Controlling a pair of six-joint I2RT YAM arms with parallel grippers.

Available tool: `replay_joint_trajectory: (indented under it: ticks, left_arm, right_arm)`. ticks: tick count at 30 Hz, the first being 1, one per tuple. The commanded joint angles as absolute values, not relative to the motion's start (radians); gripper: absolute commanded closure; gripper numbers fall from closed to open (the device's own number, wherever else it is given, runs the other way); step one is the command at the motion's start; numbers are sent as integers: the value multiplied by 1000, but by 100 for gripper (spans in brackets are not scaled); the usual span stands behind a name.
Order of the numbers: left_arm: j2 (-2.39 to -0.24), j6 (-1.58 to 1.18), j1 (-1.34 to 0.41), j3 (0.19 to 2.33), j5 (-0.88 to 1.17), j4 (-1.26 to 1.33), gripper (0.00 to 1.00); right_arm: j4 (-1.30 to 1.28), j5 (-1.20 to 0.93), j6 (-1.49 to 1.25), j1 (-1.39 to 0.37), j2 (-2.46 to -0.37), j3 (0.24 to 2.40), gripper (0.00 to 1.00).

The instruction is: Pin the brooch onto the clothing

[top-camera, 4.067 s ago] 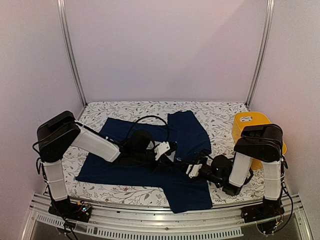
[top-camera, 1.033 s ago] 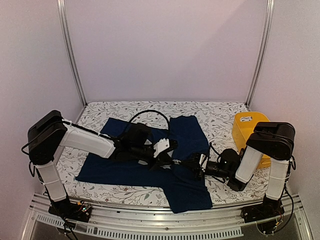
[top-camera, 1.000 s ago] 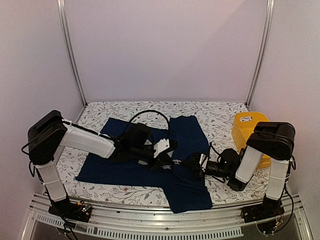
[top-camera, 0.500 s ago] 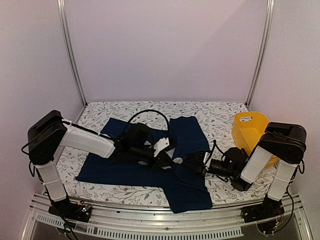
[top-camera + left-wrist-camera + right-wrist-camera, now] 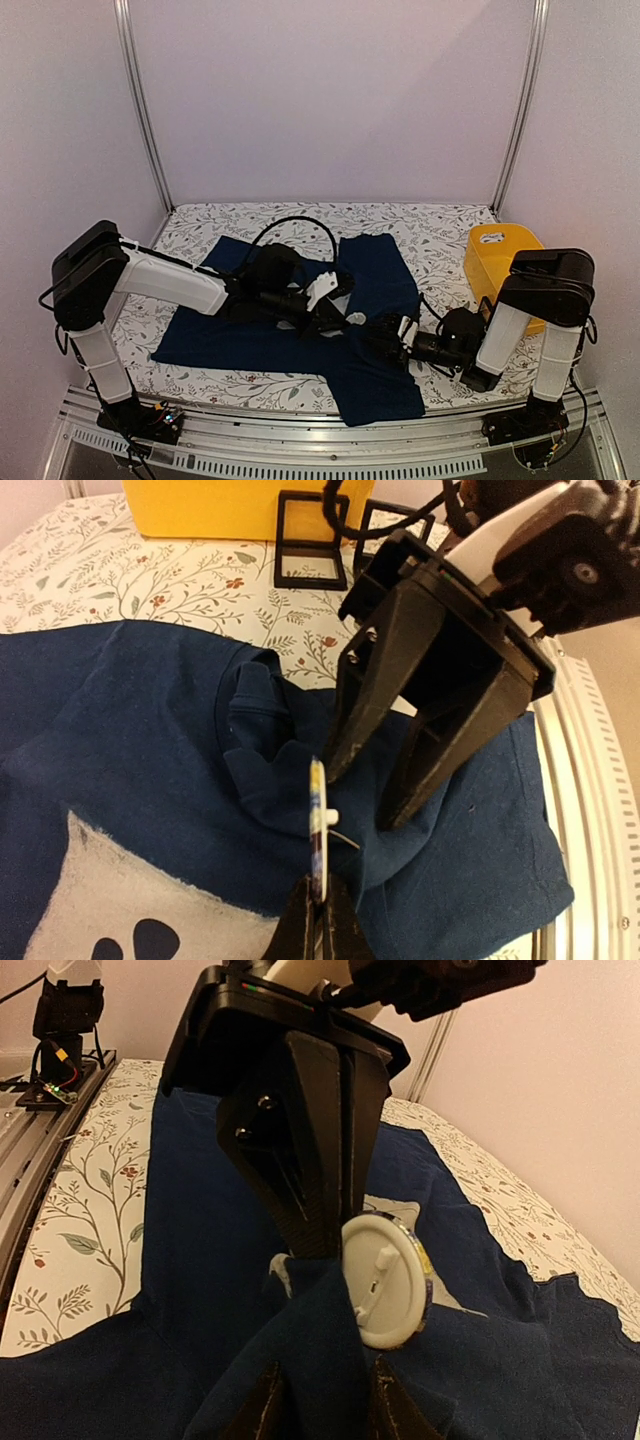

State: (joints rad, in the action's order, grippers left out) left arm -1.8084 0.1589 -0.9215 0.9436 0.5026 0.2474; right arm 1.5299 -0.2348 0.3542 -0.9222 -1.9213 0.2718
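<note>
The navy T-shirt point(image 5: 250, 340) lies spread on the table, its pale print point(image 5: 120, 900) showing in the left wrist view. My left gripper point(image 5: 335, 303) is shut on the rim of the round brooch point(image 5: 317, 815), holding it edge-up just above the shirt. The brooch's white back with its pin point(image 5: 385, 1280) faces the right wrist camera. My right gripper point(image 5: 387, 328) is closing on a raised fold of the T-shirt point(image 5: 320, 1350), and that fold touches the brooch's back. The left gripper point(image 5: 310, 1130) stands right behind the brooch, and the right gripper's fingers point(image 5: 375, 695) reach toward it from the right.
A yellow bin point(image 5: 500, 260) stands at the right of the table point(image 5: 440, 230), beside the right arm. Two small black frames point(image 5: 310, 540) stand near the bin point(image 5: 230, 505). Metal rails point(image 5: 300, 462) run along the near edge.
The right arm has shifted, bringing its fabric fold closer against the brooch. The left gripper and brooch have hardly moved.
</note>
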Motion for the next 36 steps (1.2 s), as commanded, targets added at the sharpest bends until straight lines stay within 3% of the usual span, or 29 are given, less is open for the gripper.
replay_joint_trajectory:
  ticks: [1, 3, 8, 12, 30, 32, 36]
  left_arm:
    - [-1774, 157, -922, 945, 552, 233, 100]
    - [-1769, 158, -922, 945, 568, 230, 100]
    - [-1756, 158, -923, 950, 600, 234, 100]
    - [-1741, 165, -926, 952, 665, 223, 100]
    - [-1682, 173, -940, 947, 676, 177, 100]
    - [-1679, 173, -940, 942, 657, 178, 100]
    - [-1682, 165, -939, 927, 577, 190, 100]
  right_arm:
    - [1590, -163, 350, -925, -1948, 292, 74]
    - [1592, -159, 358, -925, -1957, 299, 77]
    - [1571, -134, 372, -924, -1971, 308, 95]
    - [1562, -130, 364, -909, -1973, 302, 100]
    - [1427, -156, 334, -870, -1943, 321, 100]
    - [1426, -152, 338, -870, -1936, 313, 92]
    - [1417, -203, 343, -862, -1848, 268, 54]
